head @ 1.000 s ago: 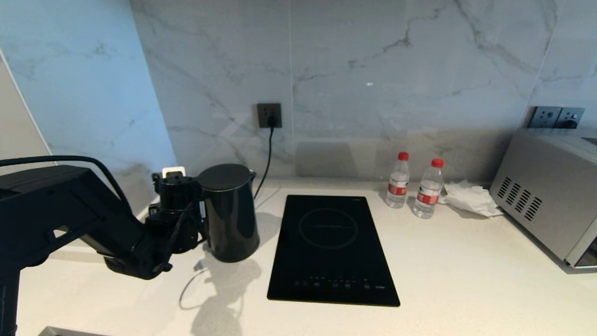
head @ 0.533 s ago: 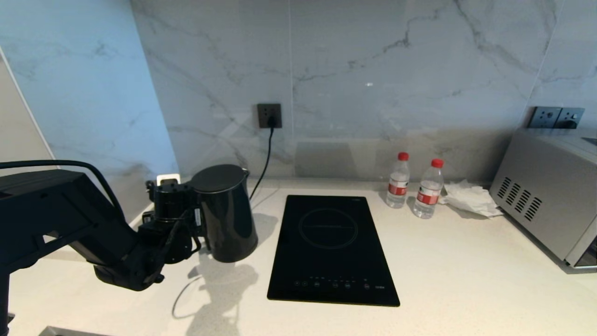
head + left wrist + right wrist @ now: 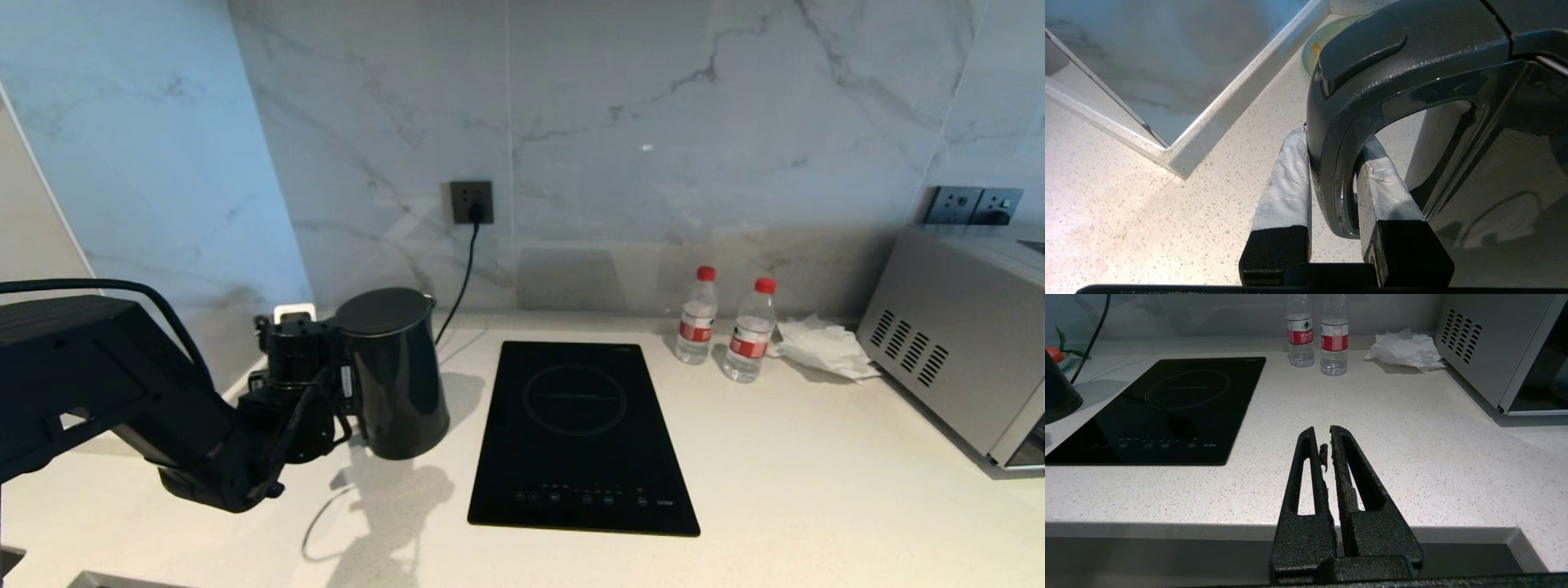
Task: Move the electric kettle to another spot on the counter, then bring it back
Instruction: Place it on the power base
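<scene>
The glossy black electric kettle is at the left of the off-white speckled counter, just left of the hob. My left gripper reaches it from the left and is shut on its loop handle. In the left wrist view the grey padded fingers clamp the handle from both sides, with the left gripper low on the loop. Whether the kettle's base touches the counter I cannot tell. My right gripper hangs shut and empty over the counter's front edge, outside the head view. The kettle shows far off beside it.
A black induction hob lies mid-counter. Two water bottles and crumpled tissue stand at the back right, beside a silver microwave. A cord hangs from the wall socket. A bowl sits behind the kettle by the corner wall.
The left gripper and the kettle have shifted a little to the left, away from the hob, mostly in the first half second. The right gripper has not moved.
</scene>
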Tool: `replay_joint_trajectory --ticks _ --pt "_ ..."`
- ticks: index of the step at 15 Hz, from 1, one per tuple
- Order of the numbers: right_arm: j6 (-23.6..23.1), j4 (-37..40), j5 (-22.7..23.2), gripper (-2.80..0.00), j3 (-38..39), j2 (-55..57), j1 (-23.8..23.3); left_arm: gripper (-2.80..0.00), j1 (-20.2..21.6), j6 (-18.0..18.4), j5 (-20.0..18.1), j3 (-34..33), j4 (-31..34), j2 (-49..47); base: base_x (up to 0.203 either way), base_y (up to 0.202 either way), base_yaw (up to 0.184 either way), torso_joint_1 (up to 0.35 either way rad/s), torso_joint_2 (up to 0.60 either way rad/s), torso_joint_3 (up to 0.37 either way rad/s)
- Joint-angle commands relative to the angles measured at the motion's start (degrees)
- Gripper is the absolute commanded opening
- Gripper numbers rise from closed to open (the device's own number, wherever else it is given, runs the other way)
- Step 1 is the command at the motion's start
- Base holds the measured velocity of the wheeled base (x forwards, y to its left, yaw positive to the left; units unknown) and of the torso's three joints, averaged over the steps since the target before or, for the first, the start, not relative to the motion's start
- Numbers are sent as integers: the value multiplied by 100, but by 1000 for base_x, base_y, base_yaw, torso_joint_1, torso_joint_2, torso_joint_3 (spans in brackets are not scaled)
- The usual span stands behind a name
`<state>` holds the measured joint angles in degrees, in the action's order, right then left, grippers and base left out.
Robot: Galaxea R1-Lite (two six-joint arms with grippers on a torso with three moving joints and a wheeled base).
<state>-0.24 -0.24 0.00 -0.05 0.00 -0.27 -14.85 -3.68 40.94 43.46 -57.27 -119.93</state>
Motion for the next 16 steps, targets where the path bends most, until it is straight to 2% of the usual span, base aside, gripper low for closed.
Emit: replay_joint_trajectory --ticks 1,8,9,16 --pt "-2 -2 0 -280 3 0 0 -280 -26 -1 28 31 -39 127 0 0 0 0 0 0" --pt "-2 -2 0 -280 -4 0 0 -280 -172 -1 45 33 -26 123 0 0 0 0 0 0" --pt "-2 -2 0 -280 -4 0 0 0 -176 -1 45 31 -23 93 0 0 0 0 0 0" --pt "-2 -2 0 -280 -4 0 0 0 -169 0 37 -37 -21 101 0 0 0 0 0 0"
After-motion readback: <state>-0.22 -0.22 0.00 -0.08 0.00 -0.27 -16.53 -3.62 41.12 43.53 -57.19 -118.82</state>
